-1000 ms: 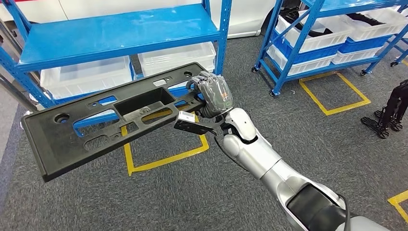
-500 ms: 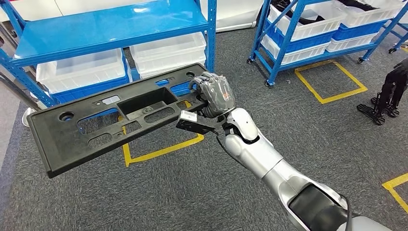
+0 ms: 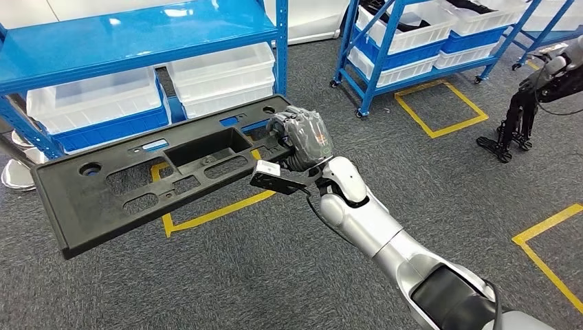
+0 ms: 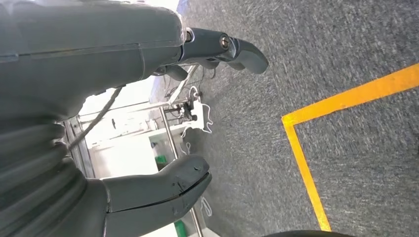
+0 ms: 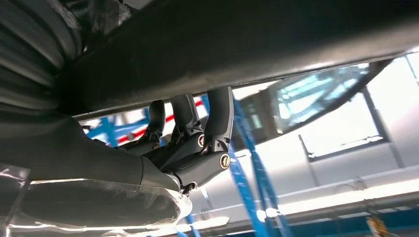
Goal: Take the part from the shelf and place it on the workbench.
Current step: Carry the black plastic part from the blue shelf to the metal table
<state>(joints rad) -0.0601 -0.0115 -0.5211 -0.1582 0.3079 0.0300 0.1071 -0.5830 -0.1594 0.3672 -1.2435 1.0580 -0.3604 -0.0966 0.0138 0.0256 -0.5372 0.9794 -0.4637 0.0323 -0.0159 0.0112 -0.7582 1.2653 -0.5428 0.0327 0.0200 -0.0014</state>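
- The right hand (image 3: 302,137) grips one end of the long black part (image 3: 158,172), fingers (image 5: 217,118) wrapped around its edge.
- The part hangs in the air, off the blue shelf (image 3: 137,34), slightly tilted above the grey carpet (image 3: 240,275) and a yellow floor marking (image 3: 206,214).
- The left hand (image 4: 99,113) holds nothing, thumb and fingers apart, above the carpet.
- White bins (image 3: 220,75) sit under the shelf.

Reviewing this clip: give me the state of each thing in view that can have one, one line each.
black part: off the shelf, carried in the air over the carpet, tilted.
right hand: grips the part's end.
left hand: holds nothing, fingers apart.
blue shelf: top level bare, white bins beneath.
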